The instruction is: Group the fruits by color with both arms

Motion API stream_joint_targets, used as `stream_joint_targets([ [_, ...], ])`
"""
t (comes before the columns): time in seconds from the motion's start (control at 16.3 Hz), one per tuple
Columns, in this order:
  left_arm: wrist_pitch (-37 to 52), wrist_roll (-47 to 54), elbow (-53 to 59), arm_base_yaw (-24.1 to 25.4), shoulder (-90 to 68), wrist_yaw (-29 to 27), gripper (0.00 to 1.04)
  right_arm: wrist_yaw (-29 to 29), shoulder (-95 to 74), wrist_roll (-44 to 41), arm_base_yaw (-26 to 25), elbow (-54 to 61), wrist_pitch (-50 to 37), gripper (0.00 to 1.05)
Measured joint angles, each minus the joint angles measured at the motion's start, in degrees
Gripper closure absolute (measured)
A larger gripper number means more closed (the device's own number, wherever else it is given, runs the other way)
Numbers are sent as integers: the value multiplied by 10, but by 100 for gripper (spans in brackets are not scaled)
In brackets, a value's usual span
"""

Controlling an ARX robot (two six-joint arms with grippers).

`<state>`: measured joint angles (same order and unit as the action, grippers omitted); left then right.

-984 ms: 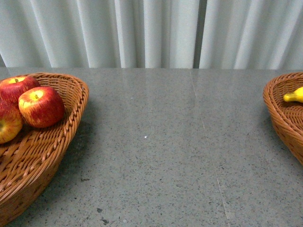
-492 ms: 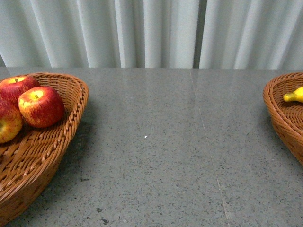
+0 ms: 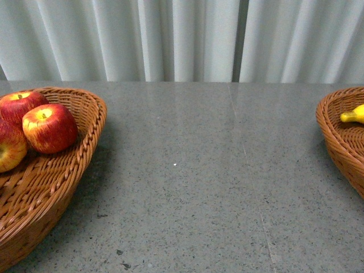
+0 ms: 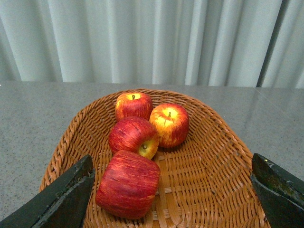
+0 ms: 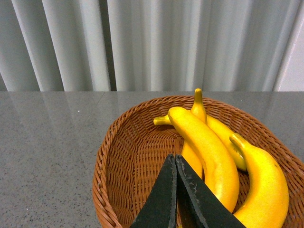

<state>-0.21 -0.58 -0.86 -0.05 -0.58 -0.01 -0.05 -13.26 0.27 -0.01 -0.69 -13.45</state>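
Several red apples [image 4: 128, 183] lie in a wicker basket [image 4: 209, 180] in the left wrist view; three of them [image 3: 49, 128] show in the front view in the left basket [image 3: 51, 182]. My left gripper [image 4: 173, 190] hangs open and empty above that basket. Several yellow bananas [image 5: 209, 152] lie in another wicker basket [image 5: 128, 156] in the right wrist view; one banana tip [image 3: 352, 116] shows in the right basket [image 3: 338, 139] in the front view. My right gripper [image 5: 175, 161] is shut and empty above that basket. Neither arm shows in the front view.
A grey speckled table [image 3: 193, 170] stretches between the two baskets. Pale pleated curtains [image 3: 182, 40] hang behind the table's far edge.
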Motion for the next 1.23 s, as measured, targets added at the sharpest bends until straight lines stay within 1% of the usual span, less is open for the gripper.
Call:
stream_joint_targets([
  [0.25,0,0,0,0,0,0,7,0,35,0,0,0,36,103],
  [0.31,0,0,0,0,0,0,7,-2,94,0,0,0,128,103],
  [0.37,0,0,0,0,0,0,7,0,131,0,0,-1,129,103],
  [0.68,0,0,0,0,0,0,7,0,130,0,0,0,137,103],
  [0.74,0,0,0,0,0,0,7,0,130,-1,0,0,137,100],
  [0.8,0,0,0,0,0,0,7,0,130,-1,0,0,137,89],
  [1.05,0,0,0,0,0,0,7,0,130,-1,0,0,137,38],
  [1.17,0,0,0,0,0,0,7,0,130,-1,0,0,137,14],
  [1.23,0,0,0,0,0,0,7,0,130,-1,0,0,137,4],
])
